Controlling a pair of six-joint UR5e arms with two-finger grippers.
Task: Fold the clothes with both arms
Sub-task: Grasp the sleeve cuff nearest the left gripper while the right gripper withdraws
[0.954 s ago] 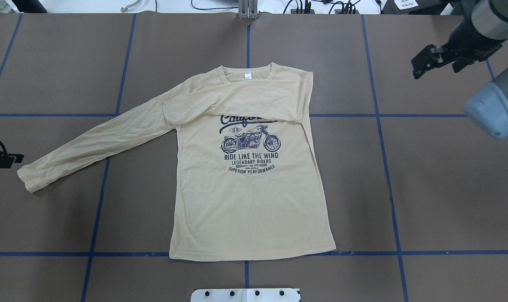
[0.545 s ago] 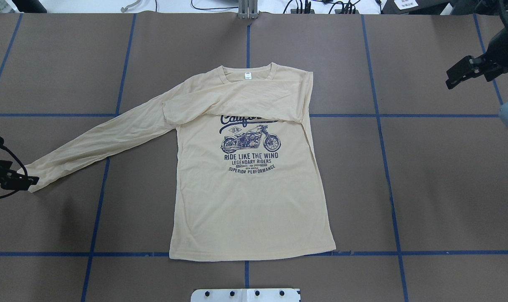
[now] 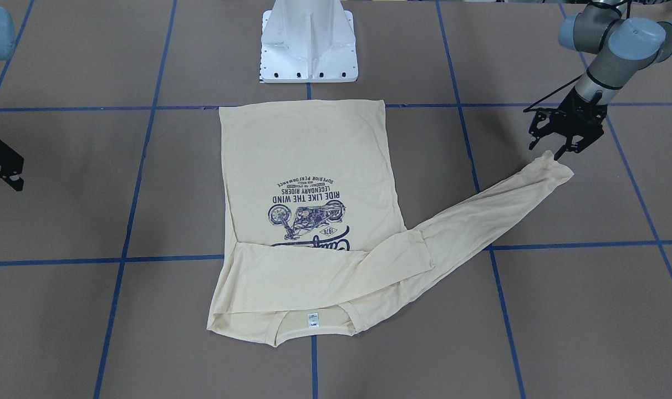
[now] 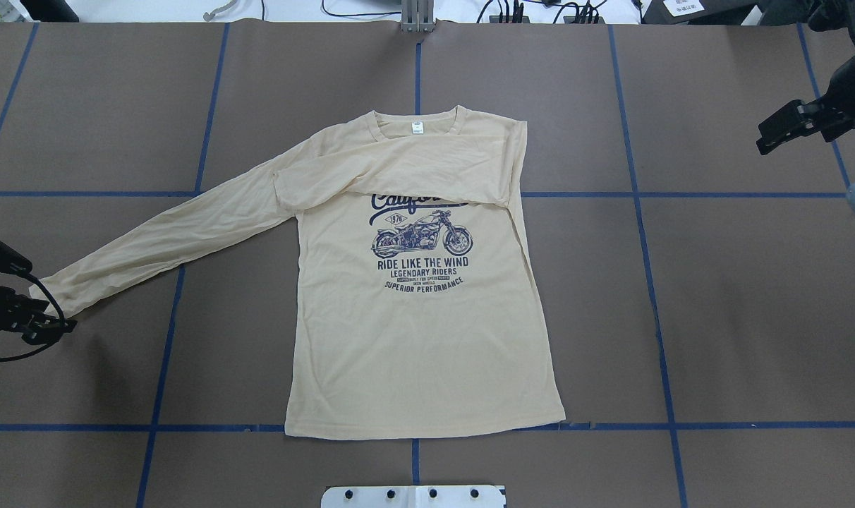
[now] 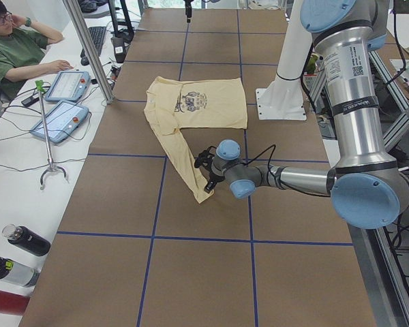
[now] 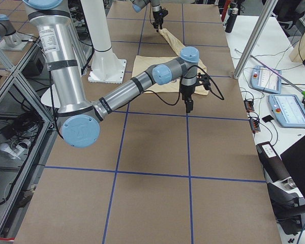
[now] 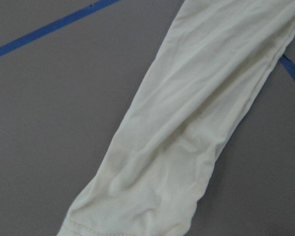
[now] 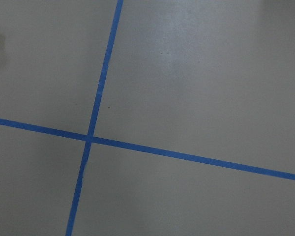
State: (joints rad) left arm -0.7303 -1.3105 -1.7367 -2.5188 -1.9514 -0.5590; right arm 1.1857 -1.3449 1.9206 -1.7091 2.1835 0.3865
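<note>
shirt (image 4: 413,331) lies flat on the surface (image 4: 717,317), print (image 4: 420,240) up, collar (image 4: 417,116) away from the robot. One sleeve (image 4: 399,173) is already laid across the chest, covering the top of the print. The other sleeve (image 4: 173,236) runs out straight on a diagonal toward the left arm's side, not yet folded

step in hand, as I read it: pickup of that second sleeve. Left arm (image 3: 602,61) is low at the cuff (image 3: 555,169), jaws spread with the cuff end between them, and I see no grip on the cloth. Left wrist cam looks along the sleeve with the cuff hem at the bottom edge; the jaws themselves are out of shot

right arm (image 6: 122,91) is well off the shirt on its own side, over bare surface; its wrist cam shows only tape lines (image 8: 96,98). Its jaws are open

next move calls for:
- close on the cuff, both layers
- lift just clear of the surface
- carry it across the chest onto the folded sleeve and lay it flat

the knit is thin and will likely drag and wrinkle at the shoulder if pulled low, so take up slack without tugging the body off square. Body folds after that probably need both arms
</note>
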